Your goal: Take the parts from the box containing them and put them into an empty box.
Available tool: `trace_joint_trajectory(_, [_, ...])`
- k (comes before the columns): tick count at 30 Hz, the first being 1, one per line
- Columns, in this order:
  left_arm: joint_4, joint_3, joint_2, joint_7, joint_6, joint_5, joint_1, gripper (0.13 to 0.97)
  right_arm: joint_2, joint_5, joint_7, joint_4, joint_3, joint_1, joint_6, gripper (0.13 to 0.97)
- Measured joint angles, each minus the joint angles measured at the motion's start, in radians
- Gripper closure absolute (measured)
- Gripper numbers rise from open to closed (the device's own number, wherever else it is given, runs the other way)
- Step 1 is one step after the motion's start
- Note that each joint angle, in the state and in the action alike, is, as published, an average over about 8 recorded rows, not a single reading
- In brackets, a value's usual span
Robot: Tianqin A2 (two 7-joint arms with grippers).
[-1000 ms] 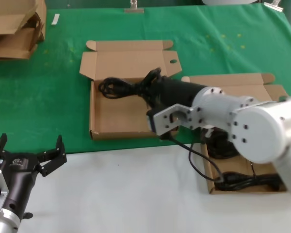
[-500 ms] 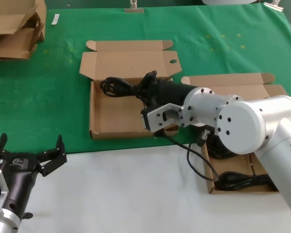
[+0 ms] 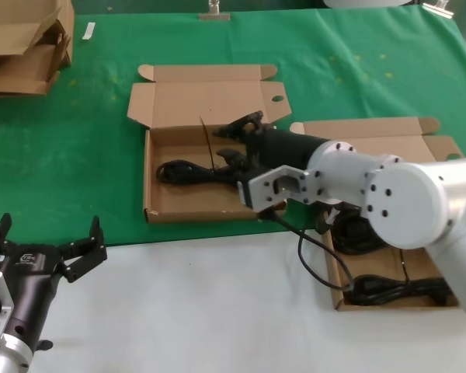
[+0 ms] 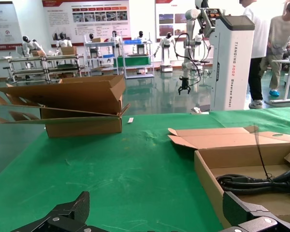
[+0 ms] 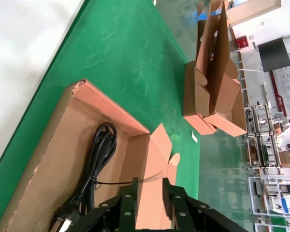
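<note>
One black cable bundle [image 3: 188,172] lies in the cardboard box [image 3: 159,203] under the open right pincer [image 3: 239,140], while the left pincer [image 3: 43,249], open too, waits well apart from that box.

Our right arm [image 3: 388,198] spanning the gap between the two boxes, its gripper [image 3: 237,140] filling the left box's [image 3: 157,203] far right corner, cable [image 3: 188,172] across its middle, near floor bare, green cloth [image 3: 62,155] to the left open to us, cartons [image 3: 23,47] crowding the far-left corner

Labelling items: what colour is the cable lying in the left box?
Black cable, clearest in the head view.
</note>
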Motion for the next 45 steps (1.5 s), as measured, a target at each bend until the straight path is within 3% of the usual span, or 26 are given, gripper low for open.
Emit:
trace_joint_trajectory(8, [0.0,0.0,0.0,0.0,0.0,0.0,0.0,0.132,0.093,0.047,0.019,0.108,0.049,-0.059,-0.01,0.794])
trace_joint_trajectory(22, [0.0,0.0,0.0,0.0,0.0,0.0,0.0,0.132,0.311,0.134,0.125,0.347,0.227,-0.261,-0.012,0.487])
trace_joint_trajectory(34, [0.0,0.0,0.0,0.0,0.0,0.0,0.0,0.132,0.316,0.171,0.143,0.364,0.25,-0.302,0.01,0.249])
trace_joint_trajectory(38, [0.0,0.0,0.0,0.0,0.0,0.0,0.0,0.132,0.305,0.206,0.15,0.366,0.262,-0.329,0.035,0.249])
trace_joint_trajectory(45, [0.0,0.0,0.0,0.0,0.0,0.0,0.0,0.132,0.284,0.279,0.167,0.37,0.286,-0.386,0.089,0.168])
